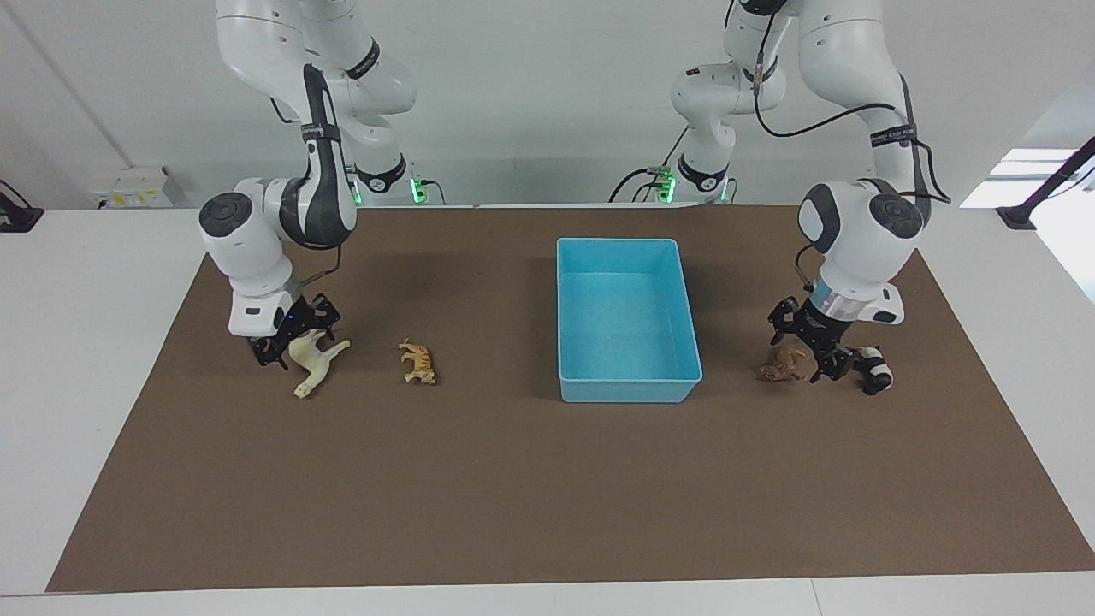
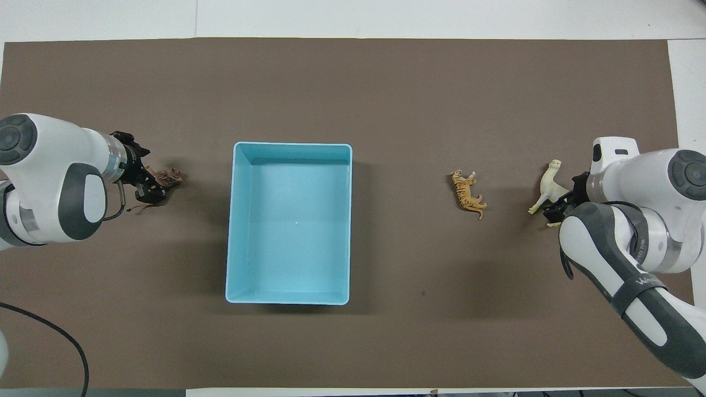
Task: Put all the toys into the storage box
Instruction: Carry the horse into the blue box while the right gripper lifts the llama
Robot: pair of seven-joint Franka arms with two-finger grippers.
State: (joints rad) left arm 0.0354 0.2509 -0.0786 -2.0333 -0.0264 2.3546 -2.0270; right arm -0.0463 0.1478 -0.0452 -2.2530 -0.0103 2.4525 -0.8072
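The light blue storage box stands mid-table with nothing in it. My right gripper is open at the rear of the cream-white horse, which rests on the mat. The orange tiger lies on the mat between the horse and the box. My left gripper is low at the brown lion. The panda lies beside that gripper, toward the left arm's end; the arm hides it in the overhead view.
A brown mat covers the table, with white tabletop around it. A black cable lies near the left arm's base.
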